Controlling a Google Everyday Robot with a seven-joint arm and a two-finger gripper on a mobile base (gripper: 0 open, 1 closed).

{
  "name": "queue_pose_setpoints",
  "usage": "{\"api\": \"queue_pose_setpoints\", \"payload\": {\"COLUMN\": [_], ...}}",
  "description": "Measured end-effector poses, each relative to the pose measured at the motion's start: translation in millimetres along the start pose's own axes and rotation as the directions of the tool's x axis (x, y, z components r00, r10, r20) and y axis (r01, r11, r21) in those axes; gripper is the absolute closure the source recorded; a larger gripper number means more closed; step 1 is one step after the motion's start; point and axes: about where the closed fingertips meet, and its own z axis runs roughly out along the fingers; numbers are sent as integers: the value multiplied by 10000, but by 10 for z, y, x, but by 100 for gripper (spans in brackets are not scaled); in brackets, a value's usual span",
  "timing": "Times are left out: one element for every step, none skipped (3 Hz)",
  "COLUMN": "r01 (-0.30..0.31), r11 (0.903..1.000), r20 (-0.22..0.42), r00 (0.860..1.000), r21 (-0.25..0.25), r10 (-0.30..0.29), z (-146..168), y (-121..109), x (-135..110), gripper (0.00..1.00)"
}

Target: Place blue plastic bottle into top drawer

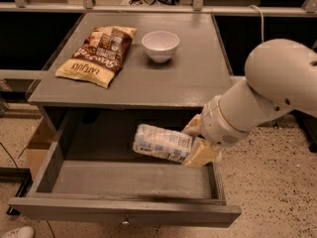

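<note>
The grey bench fills the middle of the view. Its flat top lies above and to the left of the tool, which hangs just below the bench's front edge, toward the right side. The white arm comes in from the right of the tool, broad at its rounded joint and tapering down and leftward to it. Below and to the left of the tool the top drawer stands pulled out, wide and shallow, with its front panel and small knob nearest the camera. The tool sits over the drawer's right rear part, inside the right wall. Far up and left of the tool, a brown-and-yellow chip bag lies flat on the bench top, print upward. The blue plastic bottle is clamped in the tool by one end, with a tan finger above it and one below. It lies almost on its side, reaching leftward from the tool over the drawer's open inside, and appears to hang above the drawer floor. A white bowl stands upright on the bench top, above and slightly left of the tool, near the chip bag but apart from it.
</note>
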Motion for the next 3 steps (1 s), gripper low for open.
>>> {"api": "queue_pose_setpoints", "payload": {"r01": [-16,-147,-377], "r11": [10000,9998,9993], "r20": [-5,57,-233], "r00": [10000,9999,9990], "r21": [-59,-100,-18], "r10": [16,148,377], "z": [29,152,553], "y": [25,-5,-76], "x": [7,-5,4], "gripper": [100,100,100]}}
